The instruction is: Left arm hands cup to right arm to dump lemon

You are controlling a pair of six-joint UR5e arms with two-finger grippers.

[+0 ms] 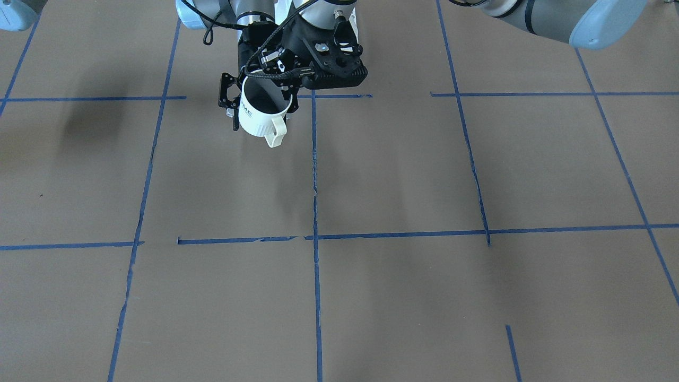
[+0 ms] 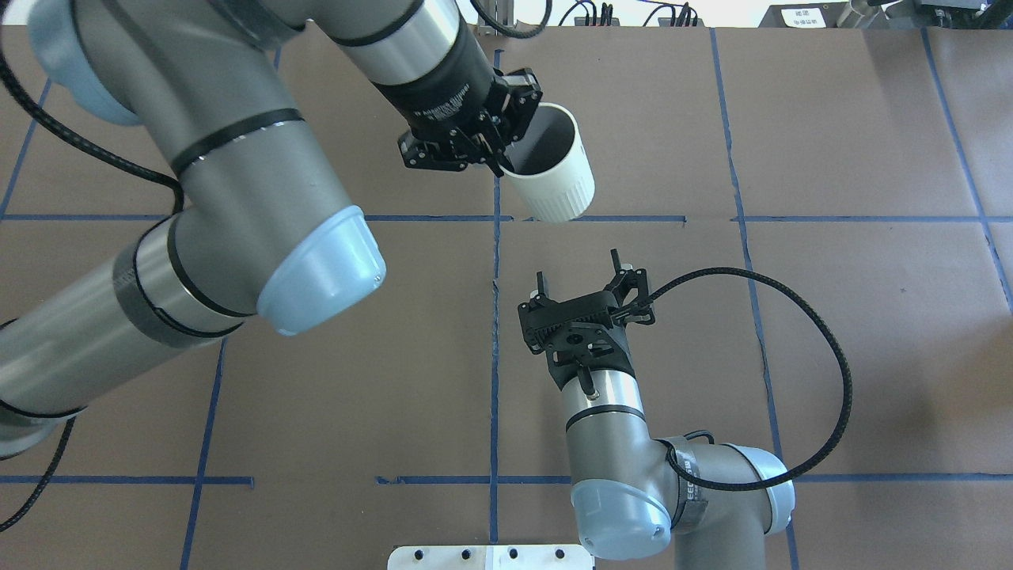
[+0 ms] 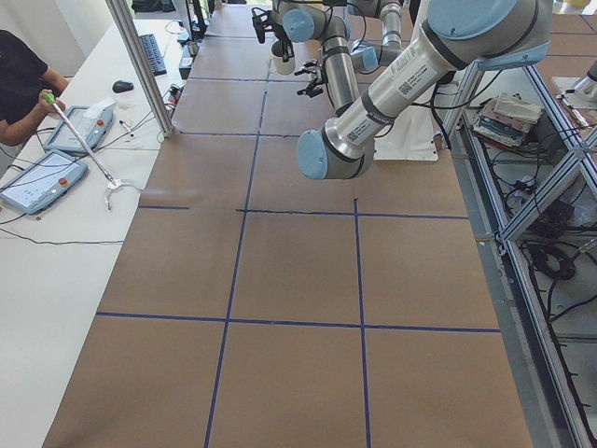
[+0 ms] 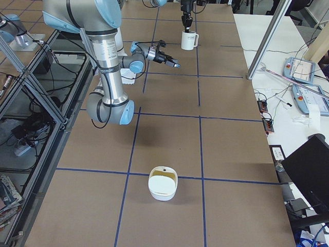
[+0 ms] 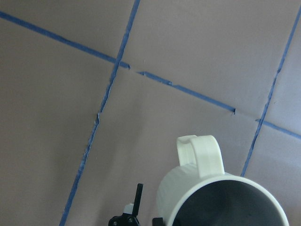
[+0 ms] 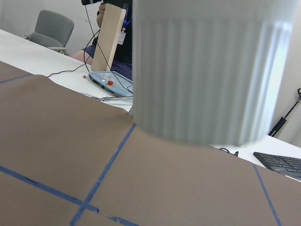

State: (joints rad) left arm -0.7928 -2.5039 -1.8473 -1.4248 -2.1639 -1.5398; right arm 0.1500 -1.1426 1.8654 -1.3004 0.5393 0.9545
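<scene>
The white ribbed cup (image 2: 554, 178) hangs upright above the table, with its handle (image 1: 276, 132) turned away from the robot. My left gripper (image 2: 502, 162) comes down from above and is shut on the cup's rim on the robot's side; it also shows in the front view (image 1: 238, 98). The cup fills the bottom of the left wrist view (image 5: 221, 193). My right gripper (image 2: 580, 269) is open and level. It points at the cup from the robot's side, a short gap away, and the cup looms large in its wrist view (image 6: 207, 70). No lemon shows in any view.
Blue tape lines (image 1: 315, 233) divide the brown table into squares. A white bowl-like container (image 4: 163, 183) stands on the table far toward the robot's right end. The left arm's big elbow (image 2: 316, 269) hangs over the table's left half. The operators' desk (image 4: 303, 87) holds tablets.
</scene>
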